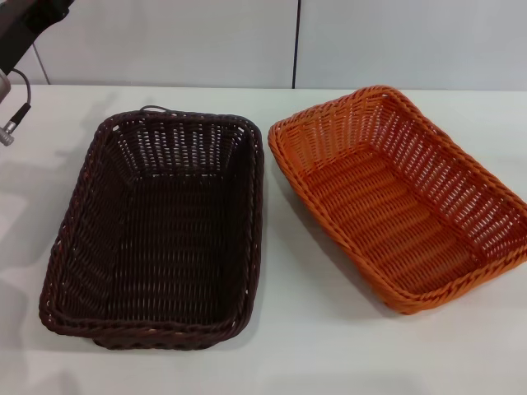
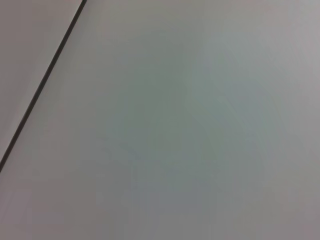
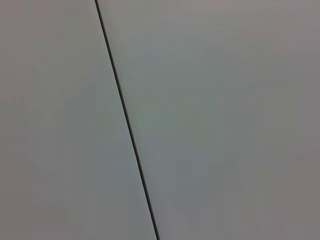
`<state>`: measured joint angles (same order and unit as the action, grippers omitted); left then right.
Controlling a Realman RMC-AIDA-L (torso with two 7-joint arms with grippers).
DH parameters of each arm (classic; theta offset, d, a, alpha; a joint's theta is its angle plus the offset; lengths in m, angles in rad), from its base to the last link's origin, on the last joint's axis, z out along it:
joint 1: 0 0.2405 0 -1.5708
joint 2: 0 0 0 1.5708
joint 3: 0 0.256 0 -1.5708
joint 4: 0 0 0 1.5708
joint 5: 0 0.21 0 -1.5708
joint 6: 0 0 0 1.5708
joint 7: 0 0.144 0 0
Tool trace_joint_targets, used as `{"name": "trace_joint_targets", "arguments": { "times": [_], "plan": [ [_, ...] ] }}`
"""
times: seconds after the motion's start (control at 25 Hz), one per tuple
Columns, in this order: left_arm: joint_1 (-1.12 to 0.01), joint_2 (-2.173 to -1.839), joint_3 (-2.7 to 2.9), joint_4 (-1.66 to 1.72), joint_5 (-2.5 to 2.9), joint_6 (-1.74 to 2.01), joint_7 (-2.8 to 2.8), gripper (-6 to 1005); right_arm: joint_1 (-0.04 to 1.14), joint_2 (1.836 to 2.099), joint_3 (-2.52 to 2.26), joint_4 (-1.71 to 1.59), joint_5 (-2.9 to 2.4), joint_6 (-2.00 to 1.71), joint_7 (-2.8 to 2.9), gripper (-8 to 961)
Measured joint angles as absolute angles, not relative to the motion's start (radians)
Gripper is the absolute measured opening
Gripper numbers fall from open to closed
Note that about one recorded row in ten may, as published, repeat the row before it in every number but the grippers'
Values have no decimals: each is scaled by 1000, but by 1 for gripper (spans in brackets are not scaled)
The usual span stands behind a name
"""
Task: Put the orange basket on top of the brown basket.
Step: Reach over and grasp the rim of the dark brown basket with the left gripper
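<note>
From my head cam, part of the left arm [image 1: 20,33] pokes into the upper left. Brown basket [image 1: 156,234] sits left-centre on the white desk [image 1: 313,329], orange basket [image 1: 403,197] just beside it at right. Can't tell either gripper's fingers.

narrow gap btwn brown basket [image 1: 156,239] & orange basket [image 1: 403,197], both interiors open from above

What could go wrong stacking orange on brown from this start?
The orange basket sits skewed relative to the brown basket, so it may land crooked unless rotated. Its sloping open-weave sides could snag or slip in a grasp. Neither pincer is in view, and both wrist views show only blank wall, so the approach starts without close-up guidance.
</note>
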<state>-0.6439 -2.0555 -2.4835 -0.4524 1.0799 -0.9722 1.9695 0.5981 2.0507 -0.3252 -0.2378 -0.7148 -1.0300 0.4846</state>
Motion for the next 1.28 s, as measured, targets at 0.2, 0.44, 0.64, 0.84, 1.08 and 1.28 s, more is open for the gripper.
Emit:
{"name": "trace_joint_targets", "arguments": {
  "times": [0.2,0.44,0.64,0.84,1.08,1.28],
  "plan": [
    [-644,-2055,-2483,-452,1080,-972,1970,808,598,2051,-325,-241,-715,-1030,485,554],
    [-644,-2055,-2483,-452,1079,-971,1970,804,598,2057,-301,-236,-663,-1037,485,552],
    [-644,-2054,-2483,-443,1078,-971,1969,800,598,2060,-304,-233,-649,-1038,470,550],
    [-643,-2040,-2426,-484,1084,-932,1845,797,600,2062,-306,-226,-648,-1037,462,549],
    [-634,-1924,-2175,-611,1169,-820,1448,793,601,2061,-301,-225,-647,-1033,462,547],
    [-692,-1727,-2027,-739,1597,-977,902,790,598,2057,-306,-225,-647,-1012,462,546]
  ]
}}
